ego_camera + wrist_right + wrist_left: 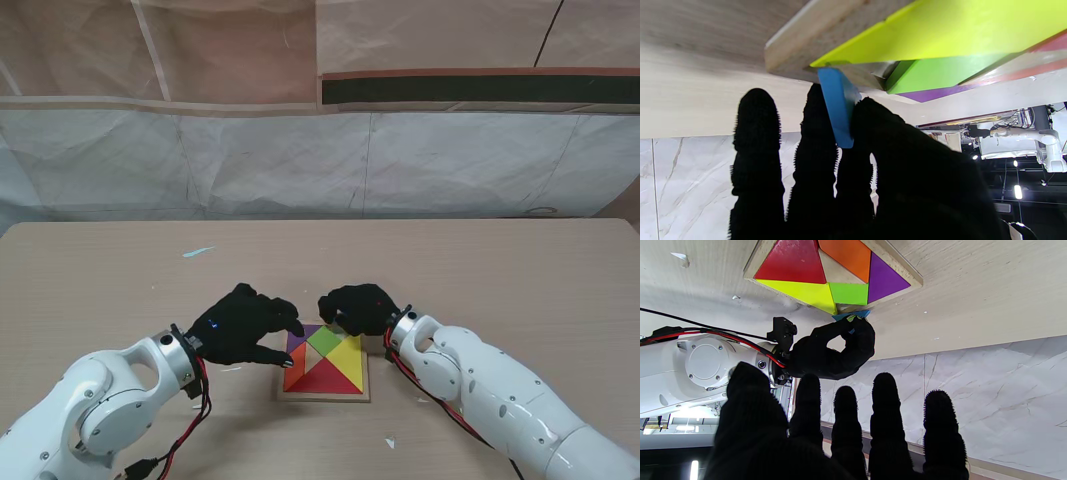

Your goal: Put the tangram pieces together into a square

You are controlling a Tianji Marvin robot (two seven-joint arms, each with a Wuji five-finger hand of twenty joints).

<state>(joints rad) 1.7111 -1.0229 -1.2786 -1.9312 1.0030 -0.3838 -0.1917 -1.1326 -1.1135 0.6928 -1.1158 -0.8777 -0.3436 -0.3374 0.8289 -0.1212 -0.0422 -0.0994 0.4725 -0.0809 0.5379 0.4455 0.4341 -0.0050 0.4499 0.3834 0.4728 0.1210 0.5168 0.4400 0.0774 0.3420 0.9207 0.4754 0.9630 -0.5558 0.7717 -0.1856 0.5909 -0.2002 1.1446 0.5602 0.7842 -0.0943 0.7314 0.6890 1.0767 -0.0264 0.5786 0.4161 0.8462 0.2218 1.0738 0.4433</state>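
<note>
1. The right hand (360,308) pinches a blue piece (837,101) at the tray's (322,395) far corner.
2. The left hand (243,326), fingers spread and empty, hovers at the tray's left edge.

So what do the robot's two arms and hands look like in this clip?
Both arms are glossy white with rounded joint housings. Each ends in a five-fingered hand in a fuzzy black glove: left hand, right hand. Red and black cables run along the wrists.
</note>
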